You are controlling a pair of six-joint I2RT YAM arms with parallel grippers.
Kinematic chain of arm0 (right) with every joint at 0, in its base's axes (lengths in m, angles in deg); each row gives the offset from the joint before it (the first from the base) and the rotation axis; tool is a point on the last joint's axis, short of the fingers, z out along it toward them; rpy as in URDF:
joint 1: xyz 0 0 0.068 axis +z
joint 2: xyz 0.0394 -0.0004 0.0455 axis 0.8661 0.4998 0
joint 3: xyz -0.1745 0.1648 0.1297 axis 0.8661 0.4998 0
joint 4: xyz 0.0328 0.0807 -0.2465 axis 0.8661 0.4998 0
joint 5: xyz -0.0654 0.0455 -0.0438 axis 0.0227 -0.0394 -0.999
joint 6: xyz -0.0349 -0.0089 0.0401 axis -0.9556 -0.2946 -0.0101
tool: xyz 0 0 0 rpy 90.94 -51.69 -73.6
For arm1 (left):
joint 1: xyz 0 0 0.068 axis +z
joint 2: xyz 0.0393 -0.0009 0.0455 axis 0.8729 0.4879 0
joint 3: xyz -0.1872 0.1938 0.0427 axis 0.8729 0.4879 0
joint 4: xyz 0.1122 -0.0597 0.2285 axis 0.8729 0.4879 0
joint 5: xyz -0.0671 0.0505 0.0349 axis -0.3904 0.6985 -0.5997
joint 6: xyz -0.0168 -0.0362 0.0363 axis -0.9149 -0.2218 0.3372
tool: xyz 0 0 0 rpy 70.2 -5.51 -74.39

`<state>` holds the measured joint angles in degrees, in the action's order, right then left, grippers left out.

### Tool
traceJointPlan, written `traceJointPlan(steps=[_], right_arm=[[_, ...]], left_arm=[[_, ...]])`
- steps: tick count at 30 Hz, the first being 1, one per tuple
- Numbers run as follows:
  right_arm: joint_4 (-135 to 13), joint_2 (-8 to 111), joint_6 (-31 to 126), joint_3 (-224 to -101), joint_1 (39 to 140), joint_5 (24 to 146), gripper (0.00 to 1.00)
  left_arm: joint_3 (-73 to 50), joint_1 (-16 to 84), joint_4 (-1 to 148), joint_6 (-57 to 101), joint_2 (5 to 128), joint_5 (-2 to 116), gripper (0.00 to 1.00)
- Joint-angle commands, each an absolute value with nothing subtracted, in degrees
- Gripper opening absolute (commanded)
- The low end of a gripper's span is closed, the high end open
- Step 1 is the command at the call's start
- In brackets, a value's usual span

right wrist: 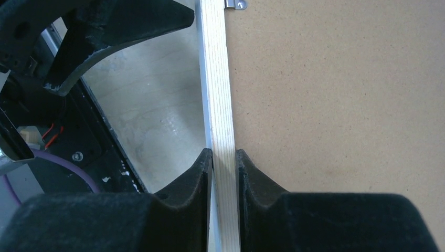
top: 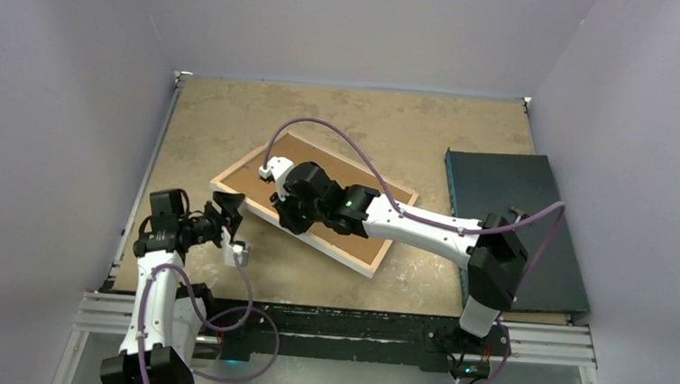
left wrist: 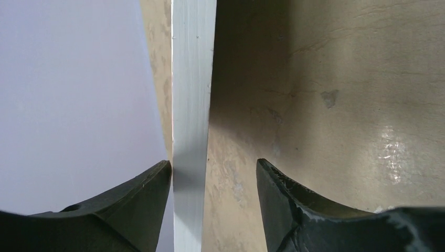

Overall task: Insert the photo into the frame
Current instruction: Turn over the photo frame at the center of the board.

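Note:
The frame (top: 350, 258) is held back side up above the table's middle, turned at an angle, with a plain brown backing board (top: 365, 239) filling it. My right gripper (top: 285, 213) reaches across it and is shut on the near-left light wood rail (right wrist: 216, 79), one finger on each side, gripper (right wrist: 224, 157). My left gripper (top: 231, 210) stands open at the frame's left corner. The rail's white face (left wrist: 191, 105) runs between its fingers, gripper (left wrist: 214, 168), against the left finger (left wrist: 152, 189) and clear of the right one. The photo is hidden.
A dark flat mat (top: 506, 222) lies at the table's right side, under the right arm's elbow. A small metal clip (right wrist: 234, 4) sits on the backing board (right wrist: 341, 105) by the rail. Grey walls close the table in at the left, back and right.

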<state>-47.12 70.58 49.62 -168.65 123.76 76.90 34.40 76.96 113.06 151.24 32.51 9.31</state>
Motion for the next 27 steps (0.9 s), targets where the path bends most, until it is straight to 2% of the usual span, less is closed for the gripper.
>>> traceJointPlan(steps=[1, 9, 12, 18, 22, 26, 27], right_arm=[[-49.3, 69.8, 50.0, -173.8, 124.1, 77.7, 0.00], [-48.9, 70.1, 49.9, -174.1, 124.2, 79.0, 0.00], [-48.6, 70.1, 49.8, -174.4, 124.2, 79.0, 0.00], [-48.0, 70.2, 50.2, -176.3, 124.5, 81.0, 0.00], [-46.3, 70.4, 49.1, -177.2, 125.1, 80.6, 0.00], [-46.6, 69.2, 48.8, -176.0, 125.1, 78.6, 0.01], [-46.4, 69.0, 48.7, -175.9, 125.1, 77.6, 0.08]], left_arm=[[32.6, 75.3, 112.4, 172.2, 34.1, 8.2, 0.58], [34.2, 74.3, 105.9, 169.5, 31.9, 7.1, 0.63], [36.2, 74.0, 99.2, 162.8, 29.3, 5.3, 0.68], [34.4, 73.0, 105.6, 172.1, 34.8, 7.1, 0.67], [33.2, 70.9, 104.2, 171.4, 36.7, 9.8, 0.55], [29.9, 69.9, 104.7, 169.7, 37.9, 10.4, 0.27], [29.1, 69.9, 105.5, 169.6, 38.0, 10.4, 0.19]])
